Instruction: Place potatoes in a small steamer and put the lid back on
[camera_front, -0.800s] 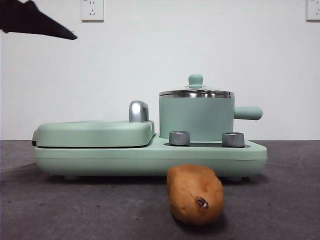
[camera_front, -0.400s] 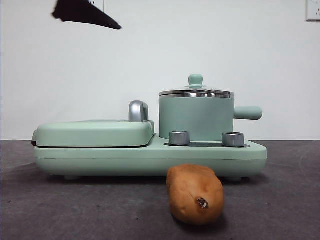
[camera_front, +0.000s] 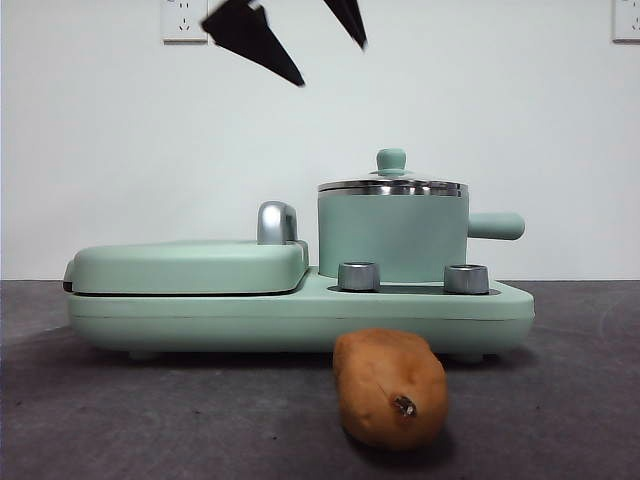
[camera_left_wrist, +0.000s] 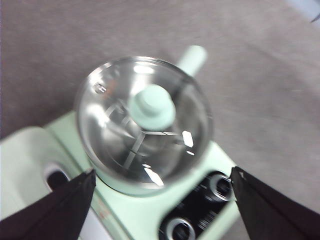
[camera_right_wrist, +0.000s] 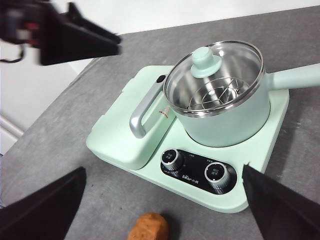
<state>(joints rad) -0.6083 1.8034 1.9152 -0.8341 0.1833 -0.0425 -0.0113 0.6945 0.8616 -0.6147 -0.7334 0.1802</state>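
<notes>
In the front view, the potato (camera_front: 391, 388) is seen lying on the dark table (camera_front: 560, 400), just in front of the mint-green cooker base (camera_front: 300, 318). The small steamer (camera_front: 392, 235) stands on the right part of that base, behind two steel dials (camera_front: 359, 276), and is covered by the lid (camera_front: 392, 183). The flat griddle cover (camera_front: 190, 266) with its chrome handle (camera_front: 277, 222) is seen beside the steamer. Two black jaw tips of the left gripper (camera_front: 330, 62) are seen high up, apart from each other, above and to the left of the lid's knob.

In the left wrist view, the lid (camera_left_wrist: 145, 120) is looked down on from above, with the knob (camera_left_wrist: 151, 106) near the middle and a steel rack visible through the glass. The left gripper (camera_left_wrist: 162, 180) is held open, its jaws spread wide and touching nothing.

In the right wrist view, the steamer (camera_right_wrist: 225, 107), the lid (camera_right_wrist: 212, 75) and one end of the potato (camera_right_wrist: 148, 227) are shown. The right gripper (camera_right_wrist: 165, 197) is held well back from the cooker, its jaws wide apart and empty. The left gripper (camera_right_wrist: 75, 37) is seen blurred in a corner
</notes>
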